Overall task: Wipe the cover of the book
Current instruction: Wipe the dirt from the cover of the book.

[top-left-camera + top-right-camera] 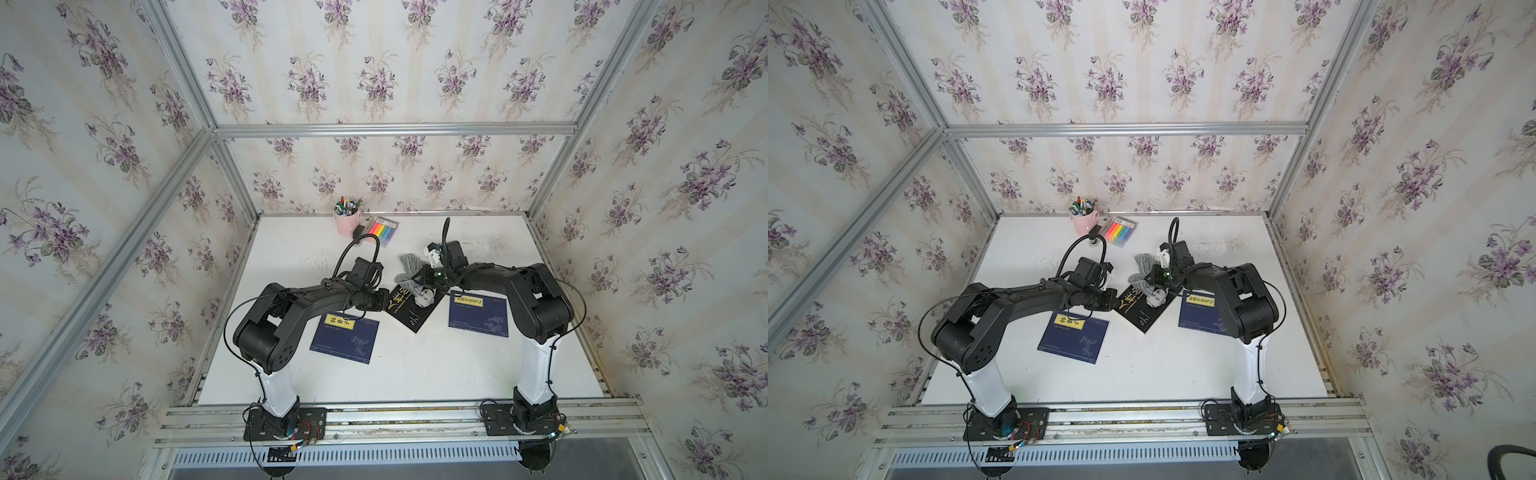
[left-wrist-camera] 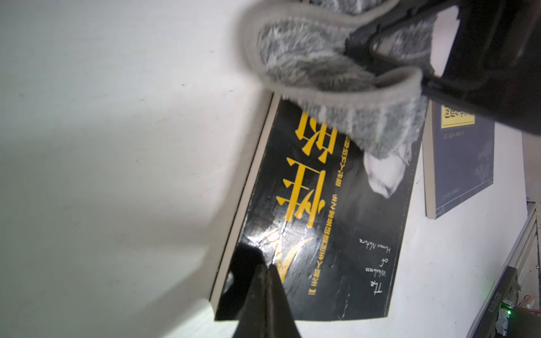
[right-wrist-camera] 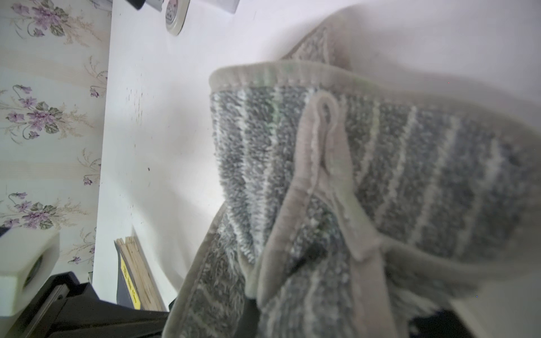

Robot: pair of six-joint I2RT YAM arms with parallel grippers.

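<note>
Left pincer point(image 2: 265, 278), tips pressed together with nothing between them, meets the glossy cover of the black book point(image 2: 322, 219) at one corner, beside the page edge, as the left wrist camera shows. Right pincer point(image 2: 369, 49) is clamped on a bunched grey striped cloth point(image 2: 307, 64), whose lower fold lies over the opposite end of the cover and hides part of the large yellow title characters. English lettering on the cover reads "The Weakness of Human Nature". From the right wrist camera the cloth point(image 3: 409, 161) fills most of the frame, and the fingers gripping it are almost wholly buried in its folds.

In both top views the black book point(image 1: 409, 316) lies flat near the middle of the white surface point(image 1: 415, 370), turned at an angle, with the two arms reaching in from either side to meet above it. It sits between two others, each just beside it: the left blue book point(image 1: 345, 338), partly under the left arm, and the right blue book point(image 1: 478, 313), partly under the right arm. At the far edge of the surface, against floral wallpaper point(image 1: 374, 83), stand a pink cup point(image 1: 347, 224) full of pens and, just beside it, a clear pack of coloured strips point(image 1: 382, 230).
</note>
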